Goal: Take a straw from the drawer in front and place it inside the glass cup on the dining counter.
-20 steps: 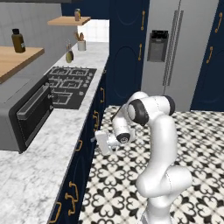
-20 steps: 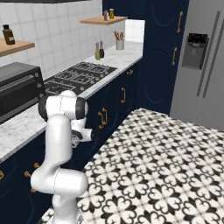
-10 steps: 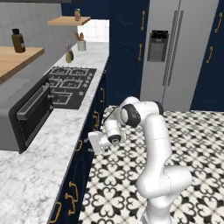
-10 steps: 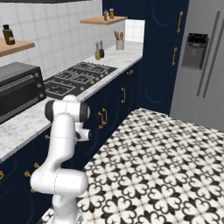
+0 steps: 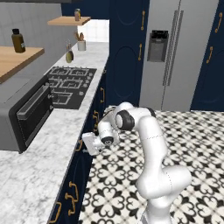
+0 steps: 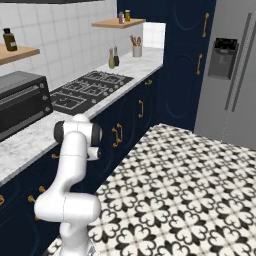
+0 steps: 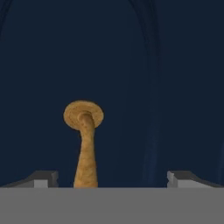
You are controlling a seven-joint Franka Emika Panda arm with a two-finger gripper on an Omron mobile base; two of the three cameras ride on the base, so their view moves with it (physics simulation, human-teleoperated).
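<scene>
The long white-grey marbled worktop (image 5: pixel 39 175) runs down the left over navy cabinets with gold handles. The scene sits the same in both base views as it did a second ago, so the base has stayed put and only the arm has moved.

The white jointed robot arm (image 5: pixel 151 144) has folded further toward that cabinet run. Its elbow has swung left, and the hand has dropped in just under the worktop edge, nearer the cabinet face than a second ago.

The flat navy-blue drawer front (image 7: pixel 144 65) faces the hand camera squarely. No gap or dark interior is open to see, so the drawer reads as shut.

The two-finger gripper (image 5: pixel 89 143) points at that front from close by, with its jaws spread as wide as they go and the handle between them. They have not narrowed over the last second.

The slim gold bar handle with a round foot (image 7: pixel 85 144) stands between the grey fingertips (image 7: pixel 41 178) in the hand view. It lies nearer the left one than the right, and I cannot tell whether either tip touches it.

The thin pink-red straw presumably lies inside the shut drawer. The approach looks nearly finished, and closing on the handle and pulling should come next, with the off-centre handle risking a skewed grip.
</scene>
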